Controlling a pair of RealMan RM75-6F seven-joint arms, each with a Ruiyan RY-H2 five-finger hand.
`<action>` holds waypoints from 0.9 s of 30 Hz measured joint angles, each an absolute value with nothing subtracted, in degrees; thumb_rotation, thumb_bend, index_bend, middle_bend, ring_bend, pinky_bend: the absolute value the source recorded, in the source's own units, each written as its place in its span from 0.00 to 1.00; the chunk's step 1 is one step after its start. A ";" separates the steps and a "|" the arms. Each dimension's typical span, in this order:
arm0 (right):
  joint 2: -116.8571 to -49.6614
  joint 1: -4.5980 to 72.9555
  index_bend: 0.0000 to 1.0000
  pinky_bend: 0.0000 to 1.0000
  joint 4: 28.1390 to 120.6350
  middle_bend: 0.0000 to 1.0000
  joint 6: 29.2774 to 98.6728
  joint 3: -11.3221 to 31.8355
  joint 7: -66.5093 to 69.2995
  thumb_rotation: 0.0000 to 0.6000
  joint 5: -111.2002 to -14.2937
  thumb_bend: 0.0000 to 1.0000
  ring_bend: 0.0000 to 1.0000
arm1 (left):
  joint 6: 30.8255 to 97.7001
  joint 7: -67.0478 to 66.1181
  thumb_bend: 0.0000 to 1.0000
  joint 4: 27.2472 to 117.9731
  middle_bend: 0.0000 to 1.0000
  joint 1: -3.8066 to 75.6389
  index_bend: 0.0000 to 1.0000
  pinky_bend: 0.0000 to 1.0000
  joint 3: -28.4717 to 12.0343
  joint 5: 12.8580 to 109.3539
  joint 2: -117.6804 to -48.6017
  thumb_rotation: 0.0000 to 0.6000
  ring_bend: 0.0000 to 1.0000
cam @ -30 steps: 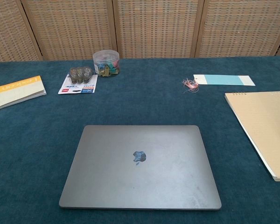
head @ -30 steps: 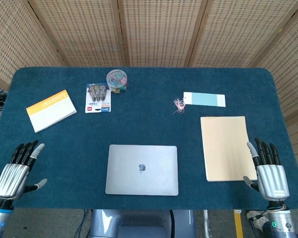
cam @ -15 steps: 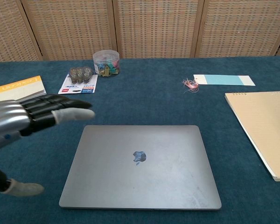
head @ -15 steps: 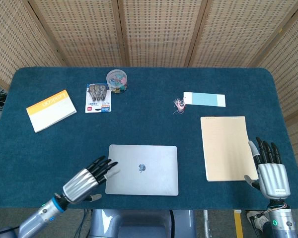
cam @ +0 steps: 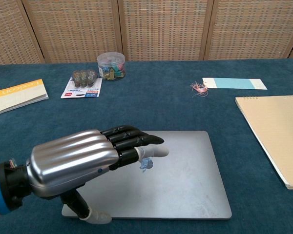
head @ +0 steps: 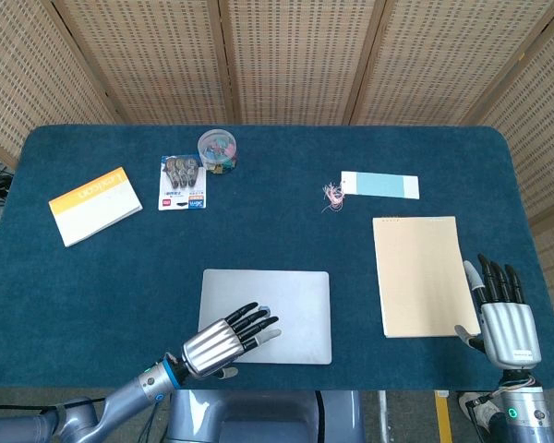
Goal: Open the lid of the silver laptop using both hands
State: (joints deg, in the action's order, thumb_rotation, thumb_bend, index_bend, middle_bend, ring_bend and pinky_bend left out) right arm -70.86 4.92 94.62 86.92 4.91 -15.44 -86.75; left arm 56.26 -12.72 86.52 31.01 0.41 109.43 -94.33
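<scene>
Silver laptop [head: 286, 314]: lying closed, lower centre of tabletop [head: 258, 231]. Left robot hand [head: 226, 340]: hovering spread over its lid, holding nothing, likely positioning to steady it. Right robot hand [head: 505, 318]: waiting spread, lower right, empty.

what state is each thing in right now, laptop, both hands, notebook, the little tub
silver laptop: lid closed, flat on the table
left hand: open, fingers stretched over the laptop lid, holding nothing
right hand: open, fingers straight, beside the tan notebook, off the laptop
tan notebook: closed, lying flat
clear tub: upright, lid on, colourful clips inside
orange booklet: closed, flat
</scene>
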 measured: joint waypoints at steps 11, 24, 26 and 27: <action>-70.37 5.08 0.00 0.00 94.68 0.00 86.38 5.06 -14.40 1.00 -86.07 0.00 0.00 | 53.97 -15.23 0.00 82.17 0.00 32.60 0.00 0.00 0.75 105.68 -100.48 1.00 0.00; -70.33 5.23 0.00 0.00 94.62 0.00 86.10 4.98 -14.26 1.00 -85.83 0.00 0.00 | 54.39 -16.67 0.00 77.40 0.00 34.70 0.00 0.00 -0.05 101.92 -105.79 1.00 0.00; -70.32 5.25 0.00 0.00 94.63 0.00 86.09 5.02 -14.21 1.00 -85.78 0.00 0.00 | 54.37 -16.92 0.00 77.01 0.00 34.98 0.00 0.00 -0.06 101.49 -106.11 1.00 0.00; -70.31 5.26 0.00 0.00 94.62 0.00 86.05 5.01 -14.18 1.00 -85.75 0.00 0.00 | 54.31 -17.01 0.00 76.91 0.00 35.08 0.00 0.00 -0.07 101.31 -106.23 1.00 0.00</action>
